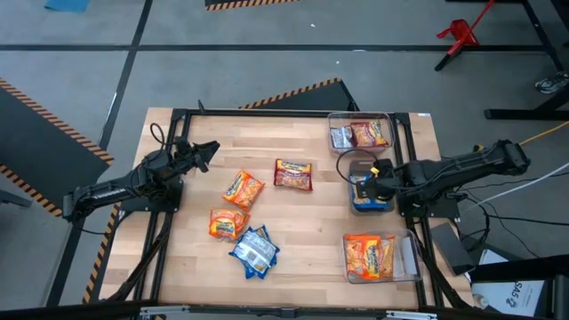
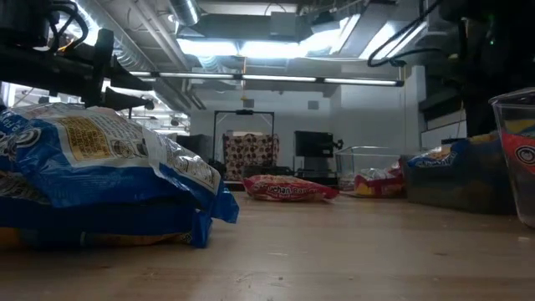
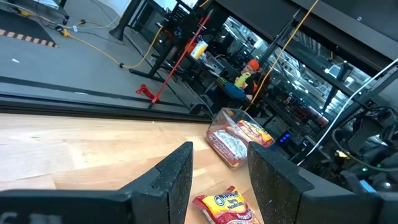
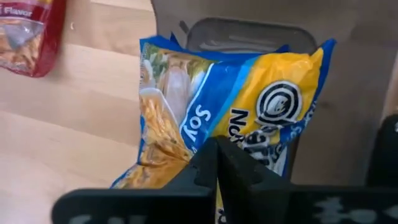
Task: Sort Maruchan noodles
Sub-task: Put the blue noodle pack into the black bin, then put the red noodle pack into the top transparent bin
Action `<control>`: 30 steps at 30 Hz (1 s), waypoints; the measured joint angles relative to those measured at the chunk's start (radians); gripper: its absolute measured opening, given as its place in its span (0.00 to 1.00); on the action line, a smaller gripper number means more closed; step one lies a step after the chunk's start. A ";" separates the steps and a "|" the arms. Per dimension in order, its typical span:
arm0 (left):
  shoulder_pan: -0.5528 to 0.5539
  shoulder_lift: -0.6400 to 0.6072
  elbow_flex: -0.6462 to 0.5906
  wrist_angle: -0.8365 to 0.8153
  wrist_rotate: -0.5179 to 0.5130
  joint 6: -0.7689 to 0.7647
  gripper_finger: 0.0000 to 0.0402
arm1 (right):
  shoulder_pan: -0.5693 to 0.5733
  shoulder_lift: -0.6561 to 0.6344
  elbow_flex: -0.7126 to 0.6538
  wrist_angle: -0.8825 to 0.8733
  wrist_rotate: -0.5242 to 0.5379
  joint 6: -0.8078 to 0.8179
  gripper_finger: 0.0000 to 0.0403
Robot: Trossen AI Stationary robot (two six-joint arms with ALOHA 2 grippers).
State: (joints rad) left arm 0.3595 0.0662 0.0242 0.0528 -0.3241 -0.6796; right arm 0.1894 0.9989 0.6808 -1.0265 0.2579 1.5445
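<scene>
The blue-and-yellow noodle packet (image 4: 249, 118) sits under my right gripper (image 1: 373, 184), jaws closed and empty, in the middle bin (image 1: 348, 162) at the tabletop's (image 1: 302, 222) right side. Its long axis runs away from the jaws. My left gripper (image 1: 206, 153) waits, jaws parted and empty.

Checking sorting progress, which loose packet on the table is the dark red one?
The dark red packet lying alone nearest the far bin; the other loose packets are orange or blue.

Table (image 1: 302, 227): pale wood, smooth, matt. Noodle packets (image 1: 255, 252): crinkly glossy plastic. Bins (image 1: 404, 258): clear plastic. Table frame (image 1: 267, 112): black metal.
</scene>
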 joint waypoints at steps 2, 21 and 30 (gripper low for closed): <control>0.000 0.000 0.000 0.000 0.000 0.000 0.37 | 0.000 -0.002 -0.021 0.029 -0.016 0.002 0.01; 0.000 0.000 0.000 0.000 -0.002 0.001 0.37 | 0.000 0.000 0.149 -0.034 0.078 -0.076 0.01; 0.000 0.000 0.000 0.000 -0.001 0.001 0.37 | -0.030 0.048 0.207 0.445 0.155 -0.464 0.09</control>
State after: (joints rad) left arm 0.3596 0.0662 0.0242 0.0525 -0.3252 -0.6788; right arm 0.1589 1.0467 0.8883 -0.5814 0.4127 1.0805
